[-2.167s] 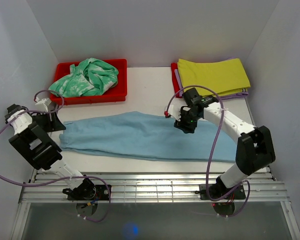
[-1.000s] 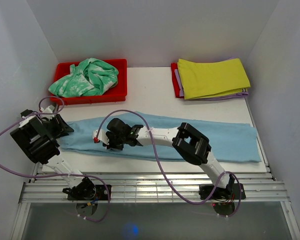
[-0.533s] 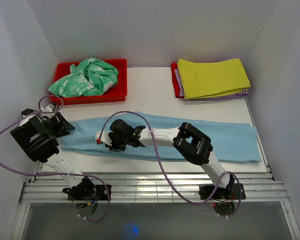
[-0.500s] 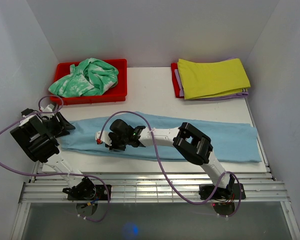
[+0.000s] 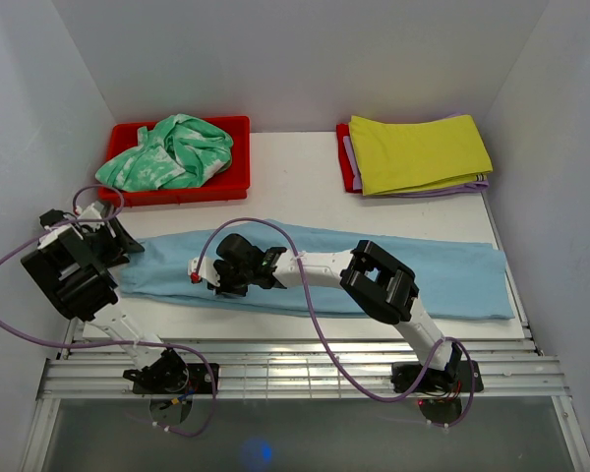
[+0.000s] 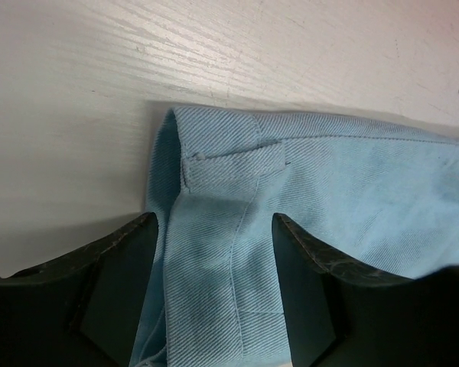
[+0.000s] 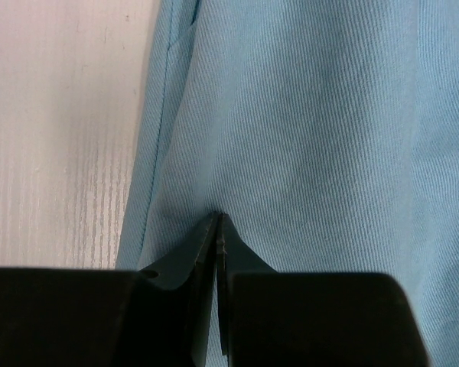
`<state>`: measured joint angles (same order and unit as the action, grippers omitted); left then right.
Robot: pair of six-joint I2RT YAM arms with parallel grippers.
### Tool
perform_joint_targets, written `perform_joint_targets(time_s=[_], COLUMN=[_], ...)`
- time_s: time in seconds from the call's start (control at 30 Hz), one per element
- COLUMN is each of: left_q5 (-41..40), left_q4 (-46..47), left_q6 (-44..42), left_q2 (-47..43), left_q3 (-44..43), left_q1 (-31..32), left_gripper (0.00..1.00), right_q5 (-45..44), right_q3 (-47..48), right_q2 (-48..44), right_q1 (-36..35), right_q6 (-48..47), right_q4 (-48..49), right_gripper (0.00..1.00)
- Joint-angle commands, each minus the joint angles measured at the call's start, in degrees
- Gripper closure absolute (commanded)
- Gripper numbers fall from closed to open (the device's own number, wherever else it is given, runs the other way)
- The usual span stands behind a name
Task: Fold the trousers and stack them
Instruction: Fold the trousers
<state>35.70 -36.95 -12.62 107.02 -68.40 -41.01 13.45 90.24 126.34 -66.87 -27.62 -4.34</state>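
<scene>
The light blue trousers (image 5: 423, 270) lie flat and stretched across the table from left to right. My left gripper (image 5: 126, 246) is at their left end. In the left wrist view it (image 6: 214, 222) stands open, its jaws low on either side of the waistband corner and belt loop of the trousers (image 6: 352, 191). My right arm reaches across to the left part of the garment. There the right gripper (image 5: 219, 283) is shut, its tips (image 7: 217, 216) pressed down on the trousers (image 7: 314, 115) close to their near edge, with nothing visibly held.
A red tray (image 5: 238, 157) at the back left holds a crumpled mint-green-and-white garment (image 5: 167, 152). A folded yellow-green cloth (image 5: 418, 152) tops a stack at the back right. White walls close in both sides, and metal rails (image 5: 305, 369) run along the near edge.
The right arm has swung from the trousers' right-middle to their left part and stayed there. The left jaws have spread wider over the waistband corner.
</scene>
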Motion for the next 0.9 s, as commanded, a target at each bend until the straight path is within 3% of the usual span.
perform_joint_targets(time_s=[0.0, 0.07, 0.1, 0.2, 0.3, 0.4, 0.43, 0.5, 0.87], left_q5=[0.06, 1.12, 2.86, 6.12, 8.41, 9.65, 9.21, 8.42, 7.54], left_q4=[1.0, 1.0, 0.91, 0.65, 0.56, 0.47, 1.0, 1.88, 3.39], left_q6=[-0.3, -0.56, -0.74, -1.18, -1.0, -0.13, 0.23, 1.63, 3.14], left_q2=[0.82, 1.43, 1.61, 1.79, 1.7, 2.05, 1.96, 1.79, 6.35], left_q3=[-1.03, -0.68, -0.42, -0.42, -1.2, -3.22, -4.36, -5.42, -15.7], left_q1=[0.06, 0.14, 0.15, 0.15, 0.23, 0.15, 0.15, 0.15, 0.41], left_gripper=[0.28, 0.32, 0.4, 0.51, 0.58, 0.75, 0.88, 1.0, 1.0], right_q5=[2.28, 2.54, 2.54, 2.89, 3.16, 3.33, 3.33, 3.42, 4.04], right_q3=[-1.29, -1.12, -1.12, -1.03, -1.11, -1.29, -1.47, -1.73, -4.72], right_q2=[0.48, 0.66, 0.74, 1.01, 1.19, 1.19, 1.1, 1.01, 0.31], right_q1=[-0.63, -0.63, -0.63, -0.63, -0.54, -0.63, -0.63, -0.63, -0.89], right_q6=[0.55, 0.55, 0.46, 0.37, 0.37, 0.28, 0.28, 0.19, 0.55], right_q4=[-4.89, -5.06, -5.15, -5.24, -5.33, -5.51, -5.59, -5.68, -5.42], right_gripper=[0.92, 0.92, 0.92, 0.92, 0.92, 0.92, 0.92, 0.92, 0.92])
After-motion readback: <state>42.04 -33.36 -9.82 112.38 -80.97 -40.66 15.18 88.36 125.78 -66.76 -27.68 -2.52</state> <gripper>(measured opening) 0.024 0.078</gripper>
